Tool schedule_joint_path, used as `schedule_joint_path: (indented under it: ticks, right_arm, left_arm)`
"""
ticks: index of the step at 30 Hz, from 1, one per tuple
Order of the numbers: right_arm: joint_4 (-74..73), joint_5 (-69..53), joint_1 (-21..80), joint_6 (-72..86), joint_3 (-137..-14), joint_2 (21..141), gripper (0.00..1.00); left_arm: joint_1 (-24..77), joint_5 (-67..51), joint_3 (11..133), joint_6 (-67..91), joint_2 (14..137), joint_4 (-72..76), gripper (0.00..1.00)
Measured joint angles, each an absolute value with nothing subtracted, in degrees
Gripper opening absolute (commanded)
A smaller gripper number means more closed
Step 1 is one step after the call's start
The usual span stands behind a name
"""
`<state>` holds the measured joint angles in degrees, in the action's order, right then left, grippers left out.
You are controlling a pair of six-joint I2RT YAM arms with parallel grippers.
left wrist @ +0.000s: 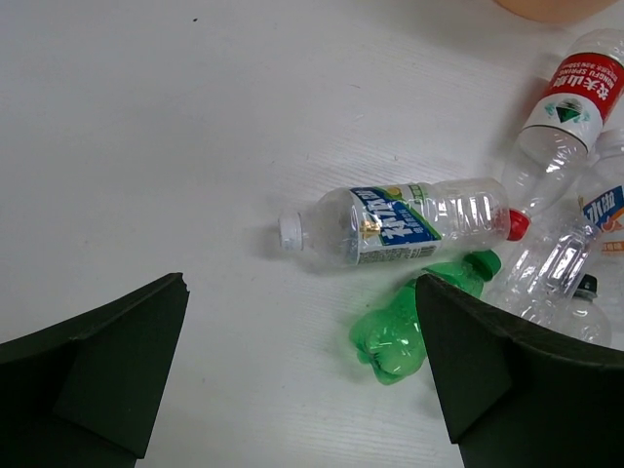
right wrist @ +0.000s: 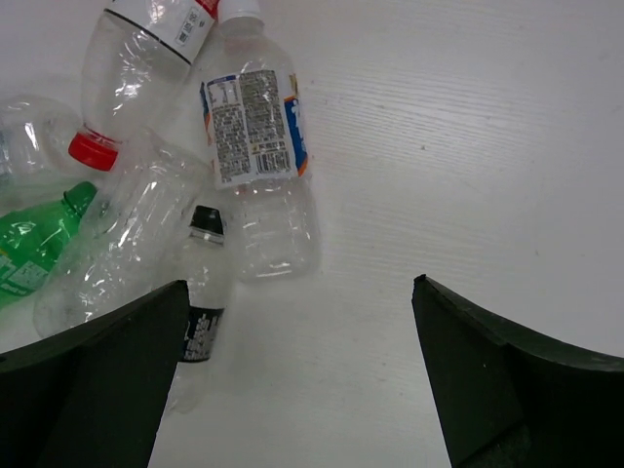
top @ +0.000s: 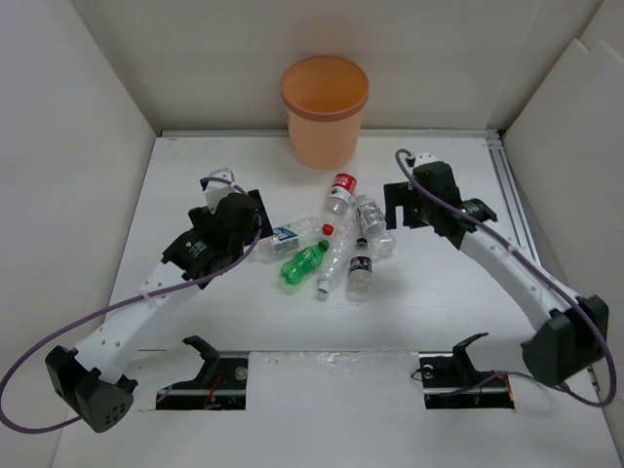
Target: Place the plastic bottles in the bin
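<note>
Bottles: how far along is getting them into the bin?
Done: nothing yet; no bottle shows inside the bin. In hand: nothing; the left hand and right hand are both open and empty, hovering on either side of the pile. Left: all six bottles lie clustered on the table, the green bottle among them, each to be picked up and dropped in.

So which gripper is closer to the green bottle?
Left. The left gripper is open high above the table, to the left of the green bottle. The right gripper is farther off, on the other side of the clear bottles.
</note>
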<state>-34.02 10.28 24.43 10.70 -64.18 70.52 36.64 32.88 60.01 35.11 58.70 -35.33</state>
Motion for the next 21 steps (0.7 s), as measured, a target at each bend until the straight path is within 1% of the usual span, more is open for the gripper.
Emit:
schedule_joint_path:
  ticks: [3,7,12,18,19,21]
  right_arm:
    - [-32.01,7.75,24.34,10.02,-66.83,79.37,1.00]
    - [-28.93,4.95,24.34,9.61,-67.05,88.29,0.99]
    - [-25.15,2.35,24.34,9.52,-65.32,94.59,0.97]
    - [-22.61,2.90,24.40,10.98,-62.48,99.61,0.95]
    - [-22.59,3.22,24.40,11.44,-62.39,100.18,0.93]
    - [-22.28,4.08,24.34,12.10,-62.39,101.54,0.78]
  left_arm:
    - [36.64,32.32,59.96,34.63,58.70,-35.11,1.00]
    - [36.64,31.33,59.75,34.04,58.67,-34.76,1.00]
    - [36.64,30.04,59.57,33.15,58.54,-33.80,1.00]
    - [36.64,29.54,59.37,32.80,57.63,-33.15,1.00]
    - [36.64,29.50,59.31,32.80,57.32,-33.10,1.00]
    - [36.64,29.15,59.05,32.80,56.34,-32.91,1.00]
